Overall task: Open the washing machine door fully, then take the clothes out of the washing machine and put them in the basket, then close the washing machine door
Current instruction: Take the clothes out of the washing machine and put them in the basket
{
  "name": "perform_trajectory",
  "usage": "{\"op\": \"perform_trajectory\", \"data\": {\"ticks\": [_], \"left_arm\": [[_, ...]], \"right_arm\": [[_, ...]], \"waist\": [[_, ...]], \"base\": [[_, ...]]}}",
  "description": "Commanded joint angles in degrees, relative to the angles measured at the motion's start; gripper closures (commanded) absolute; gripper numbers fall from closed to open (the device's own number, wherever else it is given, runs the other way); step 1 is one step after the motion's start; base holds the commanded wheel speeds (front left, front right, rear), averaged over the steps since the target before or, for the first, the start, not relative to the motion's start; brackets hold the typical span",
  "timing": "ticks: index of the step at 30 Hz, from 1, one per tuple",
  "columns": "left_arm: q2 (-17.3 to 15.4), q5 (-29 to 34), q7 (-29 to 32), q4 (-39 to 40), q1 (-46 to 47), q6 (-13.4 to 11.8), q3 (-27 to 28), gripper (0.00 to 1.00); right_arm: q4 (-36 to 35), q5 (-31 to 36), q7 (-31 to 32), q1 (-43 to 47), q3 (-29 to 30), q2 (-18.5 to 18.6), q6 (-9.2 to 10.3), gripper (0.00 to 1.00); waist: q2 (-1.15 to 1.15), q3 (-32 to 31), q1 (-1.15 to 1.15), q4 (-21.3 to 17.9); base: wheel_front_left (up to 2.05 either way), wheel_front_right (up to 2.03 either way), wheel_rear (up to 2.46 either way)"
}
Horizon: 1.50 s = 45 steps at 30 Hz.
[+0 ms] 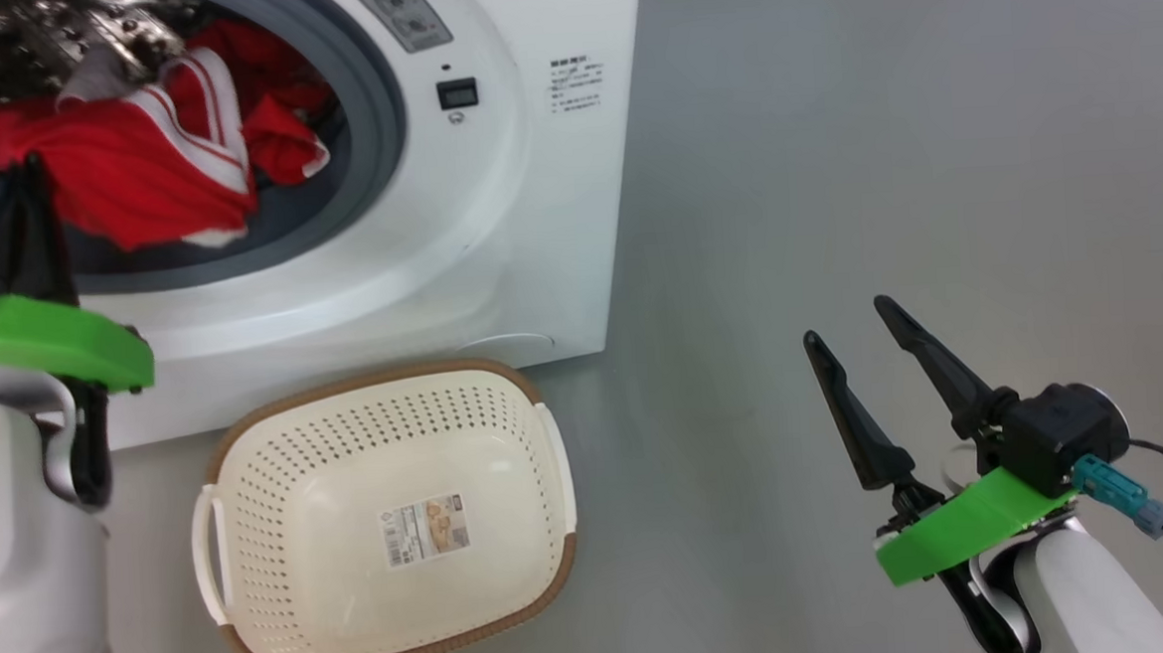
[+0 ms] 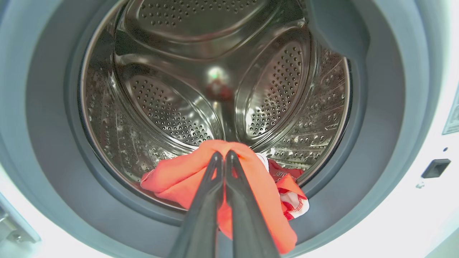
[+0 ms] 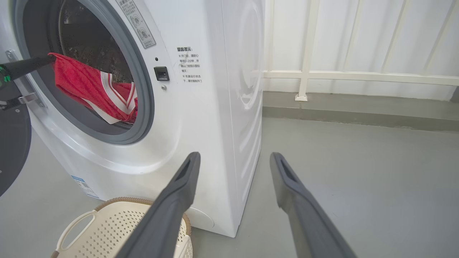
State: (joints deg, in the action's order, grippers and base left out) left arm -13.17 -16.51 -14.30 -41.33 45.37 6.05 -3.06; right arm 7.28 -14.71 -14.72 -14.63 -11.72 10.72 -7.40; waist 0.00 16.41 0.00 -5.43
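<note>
Between the pressed-together fingers of the left end effector a fold of the clothes is pinched, at the mouth of the washing machine. The rest of the red fabric hangs below the fingertips over the grey gasket. Below that end effector the basket sits on the floor. To the basket's right the right end effector hovers with fingers spread wide, holding nothing. The washing machine door stands open.

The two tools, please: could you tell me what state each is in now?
Left tool: closed on the red clothes.
Right tool: open, holding nothing.
</note>
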Motion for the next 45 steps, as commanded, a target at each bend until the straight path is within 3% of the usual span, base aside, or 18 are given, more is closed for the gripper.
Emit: {"op": "perform_trajectory", "data": {"ticks": [1,20,35,40,45], "left_arm": [[-2.1,0.9,-0.7,3.8,-1.7,-0.2,2.1,1.00],[0.8,3.4,-0.7,28.5,-18.9,0.4,5.0,1.00],[3.2,4.6,0.9,44.9,-30.6,-1.4,2.0,1.00],[4.9,4.5,2.2,45.9,-33.4,-1.3,-0.9,1.00],[6.2,3.2,2.1,41.6,-34.3,-0.8,-3.4,1.00]], "right_arm": [[-1.2,-0.8,-0.3,1.5,-0.6,0.3,-0.09,0.00],[-1.6,-0.8,-0.3,3.2,0.5,0.9,-0.09,0.00],[-2.0,-0.8,-0.3,3.2,0.8,1.1,-0.09,0.00],[-2.1,-0.8,-0.3,2.9,0.7,1.1,-0.09,0.00],[-2.3,-0.7,-0.3,2.1,0.2,0.8,-0.09,0.00]], "waist": [[0.00,-1.5,0.00,1.3],[0.00,-3.8,0.00,3.9],[0.00,-3.1,0.00,4.2],[0.00,-2.4,0.00,4.1],[0.00,-1.2,0.00,3.4]], "base": [[0.00,0.00,0.00],[0.00,0.00,0.00],[0.00,0.00,0.00],[0.00,0.00,0.00],[0.00,0.00,0.00]]}}
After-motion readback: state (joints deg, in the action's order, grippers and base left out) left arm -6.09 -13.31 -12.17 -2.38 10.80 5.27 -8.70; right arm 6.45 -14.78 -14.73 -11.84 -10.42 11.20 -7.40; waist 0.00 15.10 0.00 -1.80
